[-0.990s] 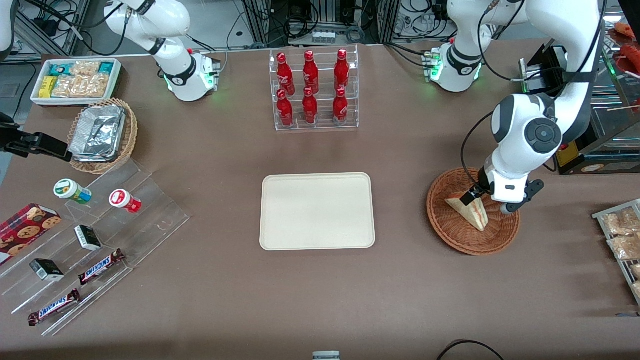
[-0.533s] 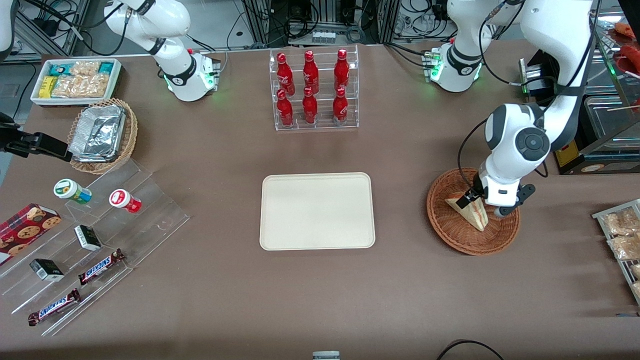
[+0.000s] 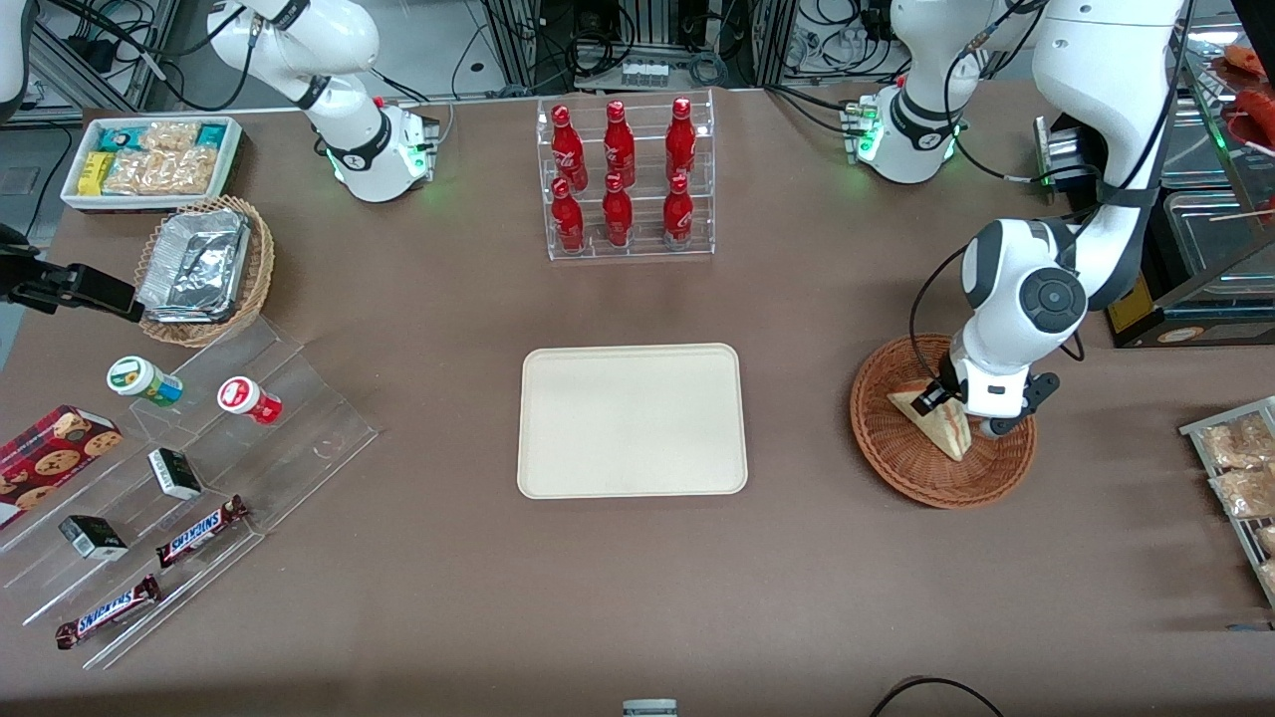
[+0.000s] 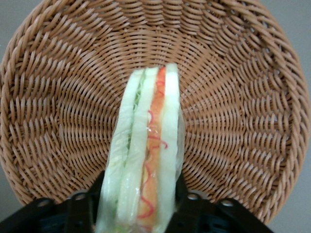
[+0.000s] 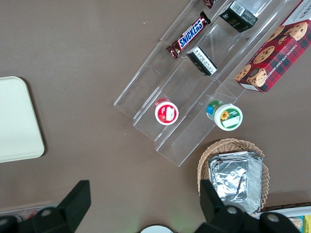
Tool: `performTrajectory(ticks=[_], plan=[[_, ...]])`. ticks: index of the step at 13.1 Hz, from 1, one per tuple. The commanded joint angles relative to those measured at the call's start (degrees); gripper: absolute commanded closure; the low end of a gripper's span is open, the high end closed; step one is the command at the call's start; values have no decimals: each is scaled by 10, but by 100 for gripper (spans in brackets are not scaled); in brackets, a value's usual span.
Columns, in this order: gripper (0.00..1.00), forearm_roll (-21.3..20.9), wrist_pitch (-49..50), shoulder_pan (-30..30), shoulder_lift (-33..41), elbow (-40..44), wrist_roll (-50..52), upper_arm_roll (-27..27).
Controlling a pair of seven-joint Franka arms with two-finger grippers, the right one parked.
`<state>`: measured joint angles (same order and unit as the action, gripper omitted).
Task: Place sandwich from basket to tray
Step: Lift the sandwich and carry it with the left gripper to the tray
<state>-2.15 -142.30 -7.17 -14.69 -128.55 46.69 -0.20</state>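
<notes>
The sandwich [image 3: 946, 434], a pale bread wedge with red and green filling, lies in the round reddish-brown basket [image 3: 896, 468] toward the working arm's end of the table. My left gripper [image 3: 953, 406] is down in the basket, shut on the sandwich. In the left wrist view the sandwich [image 4: 146, 160] stands on edge over the weave of the basket [image 4: 58, 107]. The black fingers [image 4: 100, 182] of the gripper [image 4: 139, 187] press against both bread faces. The cream-white tray [image 3: 632, 420] lies bare at the table's middle, beside the basket.
A clear rack of red bottles [image 3: 623, 179] stands farther from the camera than the tray. Snack packets on a rack [image 3: 1235, 468] lie at the working arm's table end. A foil-filled tan basket [image 3: 204, 269], stepped acrylic shelves [image 3: 199, 478] and a snack bin [image 3: 149, 159] sit toward the parked arm's end.
The left arm has come lower over the basket and its wrist has settled onto the sandwich. The sandwich has not shifted in the basket.
</notes>
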Motion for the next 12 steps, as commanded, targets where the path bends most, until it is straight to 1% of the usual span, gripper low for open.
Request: performTrajectory(ticks=[1,3,4,6,7,8,10,12], plan=[[85,-13,2,-2,14,10,16,2],[86,-15,51,-4,45,25,12,-1],[86,-19,100,-5,61,43,11,-9],[86,-24,202,-5,73,103,13,-51],[86,-24,246,-5,70,136,15,-77],[86,-25,269,-4,67,158,15,-105],[86,-25,270,-5,54,174,16,-165],[86,-48,269,-5,2,223,22,-236]])
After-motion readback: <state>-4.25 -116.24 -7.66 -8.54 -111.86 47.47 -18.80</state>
